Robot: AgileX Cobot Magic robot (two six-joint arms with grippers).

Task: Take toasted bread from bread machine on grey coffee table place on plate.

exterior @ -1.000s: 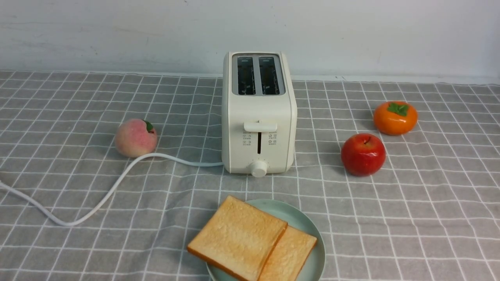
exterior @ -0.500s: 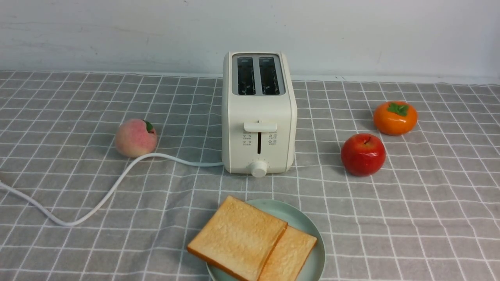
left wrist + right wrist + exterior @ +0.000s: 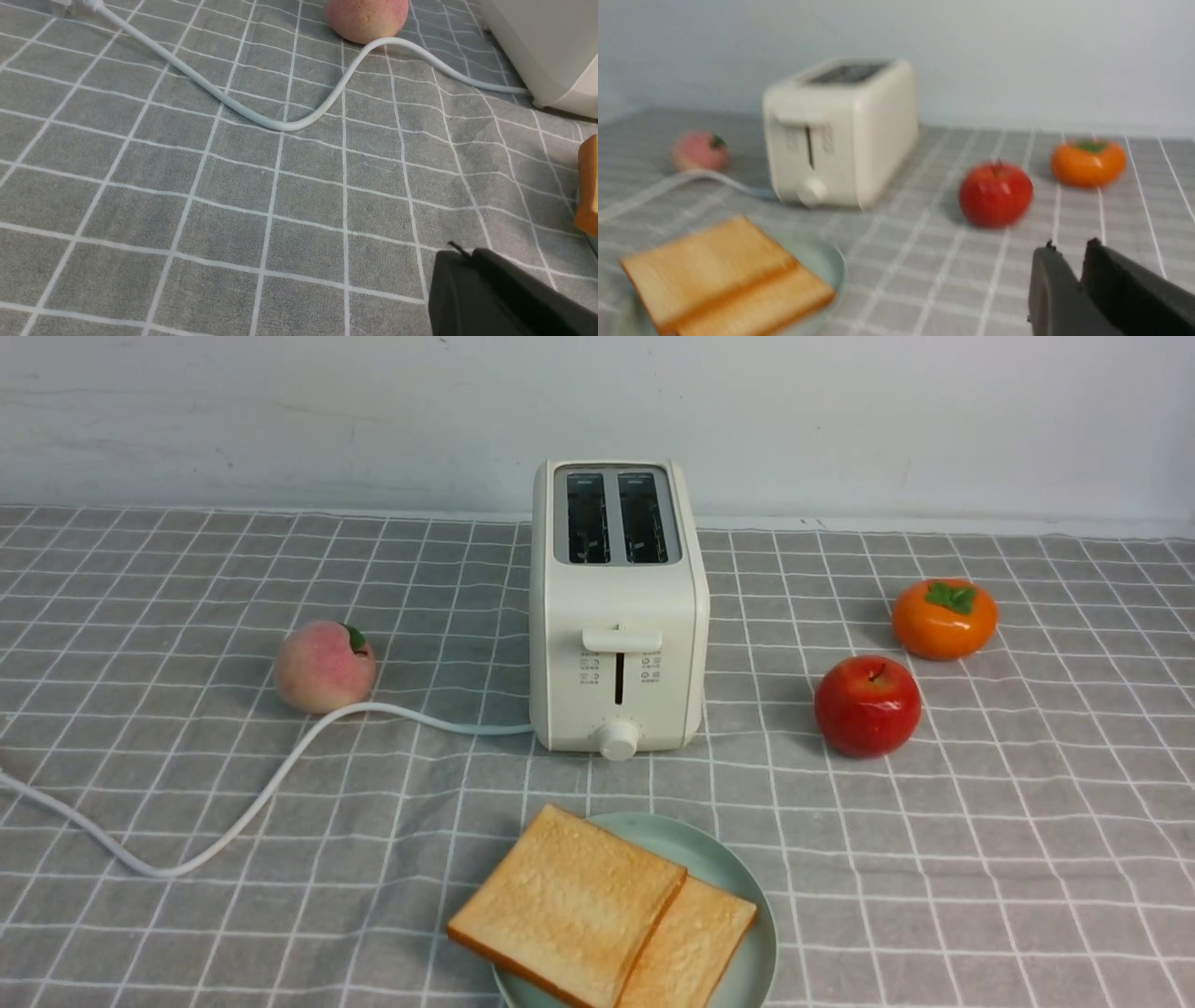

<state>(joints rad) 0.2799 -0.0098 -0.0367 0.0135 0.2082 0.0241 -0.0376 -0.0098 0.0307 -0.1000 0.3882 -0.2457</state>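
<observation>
**Both Slices on Plate, Toaster Slots Empty**

While the bread machine (image 3: 618, 607) stands upright near the middle of the grey coffee table (image 3: 980, 859), both of its top slots show dark and hold nothing. Its front lever sits high in its track, and the round knob is at the bottom of the front face. A white power cord (image 3: 243, 807) leaves the machine's lower left side and curves across the cloth toward the left edge.

The toasted bread (image 3: 569, 901) lies flat on the plate (image 3: 738, 873), which sits on the near side of the machine, close to the front view's lower border. One slice overlaps the other; the upper slice overhangs the plate's left rim.

A peach (image 3: 324, 665) rests left of the machine, just beside the cord. A red apple (image 3: 867, 706) sits right of the machine, with an orange persimmon (image 3: 945, 618) farther right and behind it.

Neither arm appears in the front view. The left gripper (image 3: 460, 254) hovers over bare cloth, its fingers pressed together with no gap visible, grasping nothing. The right gripper (image 3: 1069, 249) shows a narrow gap between its fingertips, with nothing between them. The right wrist view is blurred.
</observation>
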